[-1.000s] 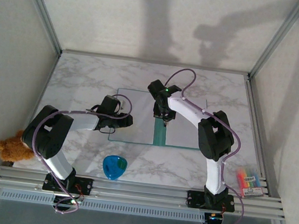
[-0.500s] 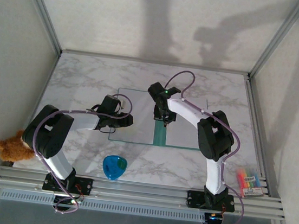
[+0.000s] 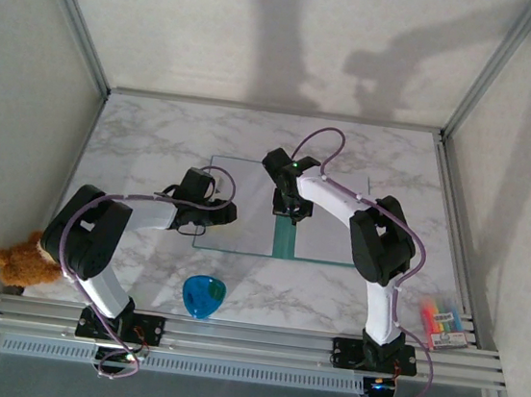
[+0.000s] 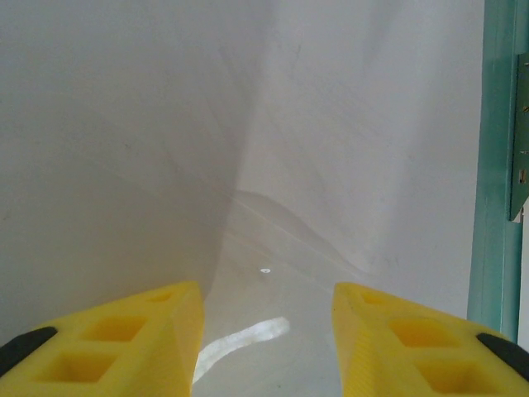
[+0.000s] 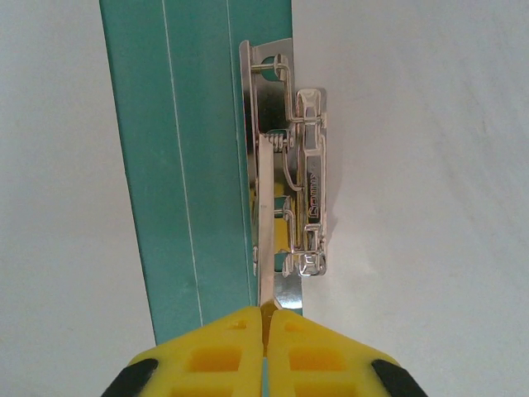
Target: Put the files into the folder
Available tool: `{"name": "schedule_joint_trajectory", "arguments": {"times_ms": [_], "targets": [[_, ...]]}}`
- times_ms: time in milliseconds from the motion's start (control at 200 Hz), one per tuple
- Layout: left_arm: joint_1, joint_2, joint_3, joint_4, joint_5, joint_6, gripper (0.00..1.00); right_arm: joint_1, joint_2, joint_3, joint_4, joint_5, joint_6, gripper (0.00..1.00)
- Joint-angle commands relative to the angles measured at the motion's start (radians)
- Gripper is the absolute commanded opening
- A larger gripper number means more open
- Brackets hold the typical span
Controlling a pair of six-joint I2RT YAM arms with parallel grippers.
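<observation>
Where the marble table (image 3: 157, 137) spans the middle of the top view, the folder (image 3: 329, 237) lies open and flat at centre frame, pale inside up. The files (image 3: 240, 205) rest on its left half, left of the teal spine strip (image 3: 283, 241); from above, sheet and pale lining are hard to tell apart. In the left wrist view a sheet bulges in a soft crease ahead of the left gripper (image 4: 264, 289), whose fingers are spread with nothing between them. The right gripper (image 5: 266, 313) sits at the spine by the metal clip (image 5: 304, 190), fingers pressed together and seemingly nipping the thin clip lever (image 5: 264, 215). Low in the top view are a teddy bear (image 3: 20, 260) at far left, a blue cup (image 3: 203, 295) at centre-left and a marker pack (image 3: 442, 322) at right.
</observation>
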State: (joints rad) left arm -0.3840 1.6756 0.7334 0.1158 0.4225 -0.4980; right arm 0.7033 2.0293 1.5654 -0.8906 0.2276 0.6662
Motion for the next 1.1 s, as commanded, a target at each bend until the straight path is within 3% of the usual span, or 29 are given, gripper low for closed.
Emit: {"name": "schedule_joint_trajectory", "arguments": {"times_ms": [0, 1092], "targets": [[-0.008, 0.055, -0.014, -0.09, -0.025, 0.012, 0.47, 0.002, 0.031, -0.027, -0.056, 0.022, -0.007, 0.06], [-0.007, 0.086, -0.015, -0.088, -0.023, 0.008, 0.46, 0.002, 0.083, -0.09, -0.025, 0.076, -0.036, 0.0]]}}
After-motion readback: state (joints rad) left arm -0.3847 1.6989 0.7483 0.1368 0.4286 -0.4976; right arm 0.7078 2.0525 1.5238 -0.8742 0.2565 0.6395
